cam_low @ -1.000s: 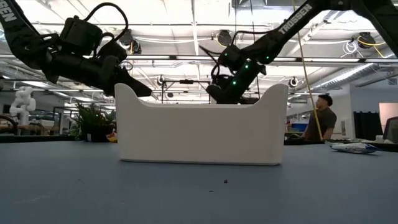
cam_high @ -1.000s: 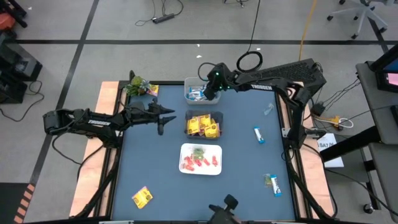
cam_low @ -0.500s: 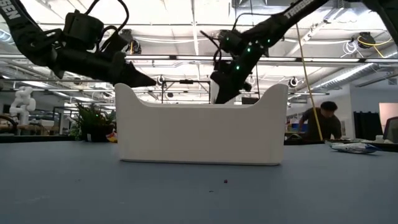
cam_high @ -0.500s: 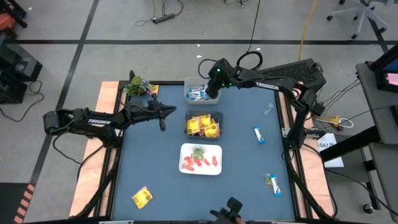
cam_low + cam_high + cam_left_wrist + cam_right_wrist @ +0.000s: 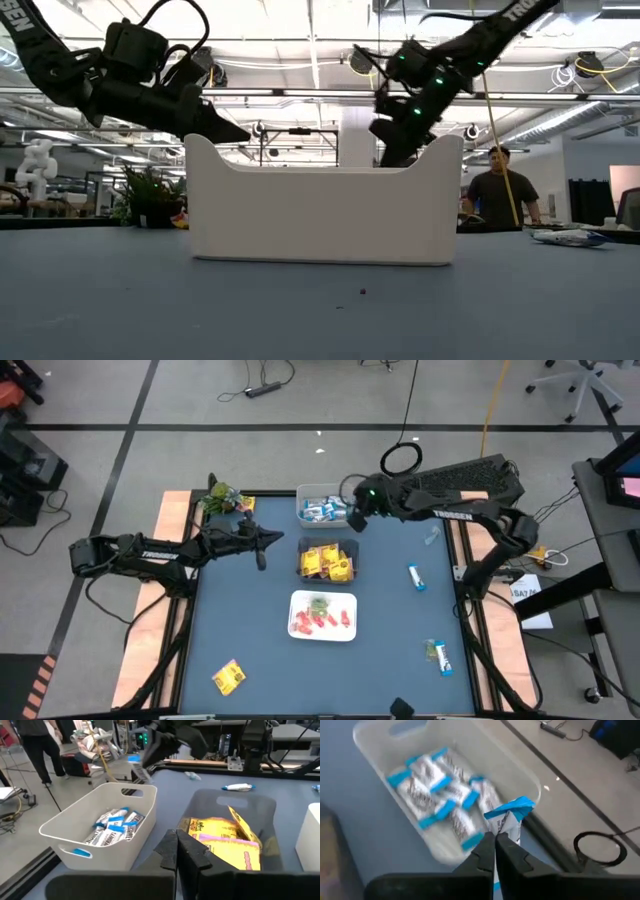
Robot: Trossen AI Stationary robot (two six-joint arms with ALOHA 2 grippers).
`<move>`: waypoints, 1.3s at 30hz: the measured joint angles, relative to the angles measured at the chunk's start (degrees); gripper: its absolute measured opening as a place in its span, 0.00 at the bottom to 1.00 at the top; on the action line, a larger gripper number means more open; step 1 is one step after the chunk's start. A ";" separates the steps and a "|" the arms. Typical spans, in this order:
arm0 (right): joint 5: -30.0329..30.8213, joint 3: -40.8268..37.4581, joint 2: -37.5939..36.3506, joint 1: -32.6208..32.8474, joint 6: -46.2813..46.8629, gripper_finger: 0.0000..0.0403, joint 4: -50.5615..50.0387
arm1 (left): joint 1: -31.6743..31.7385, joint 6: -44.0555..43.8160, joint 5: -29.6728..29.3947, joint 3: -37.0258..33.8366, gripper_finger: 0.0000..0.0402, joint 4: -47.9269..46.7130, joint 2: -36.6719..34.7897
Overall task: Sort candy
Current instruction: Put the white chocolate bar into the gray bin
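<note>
My right gripper [image 5: 353, 520] hangs at the right side of a white bin [image 5: 302, 515] of blue-and-white candy bars [image 5: 440, 790], shut on one such bar [image 5: 509, 820]. In the low view the right gripper [image 5: 395, 150] shows behind a white tray's wall [image 5: 325, 215]. My left gripper [image 5: 263, 541] [image 5: 177, 852] hovers shut and empty just left of a dark bin [image 5: 352, 550] of yellow candy packets [image 5: 225, 840]. The white tray [image 5: 295, 600] holds red and green pieces. Loose candy lies on the table: a yellow packet [image 5: 229, 677] and blue bars [image 5: 416, 576] [image 5: 438, 654]. My right gripper pinches a blue-and-white bar between its two fingers, near the bar's middle [image 5: 503, 833]. The fingers slant down from the table's right. The bar sticks out past the fingertips, its blue crimped end [image 5: 514, 809] free, lifted clear of the bin.
A green leafy thing [image 5: 220, 497] with a yellow packet [image 5: 246, 504] beside it lies at the far left corner. A small clear wrapper [image 5: 431, 536] lies right of the bins. A person [image 5: 497, 190] stands in the room behind the table.
My right gripper has drawn back from above the white bin toward the table's right edge and risen a little. My left gripper has shut its spread fingers while staying left of the dark bin.
</note>
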 joint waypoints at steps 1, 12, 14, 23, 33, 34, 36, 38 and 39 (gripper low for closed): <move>0.12 -2.41 -1.28 0.22 0.74 0.01 1.10 | 0.00 0.00 0.00 0.00 0.01 -0.20 0.00; 0.34 -17.30 -18.88 8.02 10.37 0.00 1.97 | 0.00 0.00 0.01 -0.02 0.01 -0.62 0.00; 0.44 -18.03 -20.79 8.99 11.57 0.00 2.43 | 0.00 0.00 0.02 -0.02 0.01 -0.64 0.00; -0.94 -14.54 -13.13 5.97 10.98 0.00 22.33 | -0.11 -0.09 0.02 -0.07 0.01 -0.51 0.00; -7.80 10.03 9.11 -0.98 4.22 0.00 4.60 | -0.11 -0.06 0.02 -0.07 0.02 -0.16 0.00; -7.77 12.72 11.05 -1.61 3.74 0.00 2.00 | -0.11 -0.05 0.02 -0.07 0.02 -0.14 0.00; -7.78 17.45 14.77 -2.62 2.82 0.00 -3.30 | -0.11 -0.04 0.02 -0.07 0.02 -0.14 0.00; -7.93 21.17 17.89 -3.29 1.95 0.00 -7.27 | -0.11 0.14 0.02 -0.07 0.02 -0.14 0.00; -7.98 22.64 19.18 -3.50 1.71 0.00 -8.41 | -0.11 0.30 0.02 -0.07 0.02 -0.12 0.00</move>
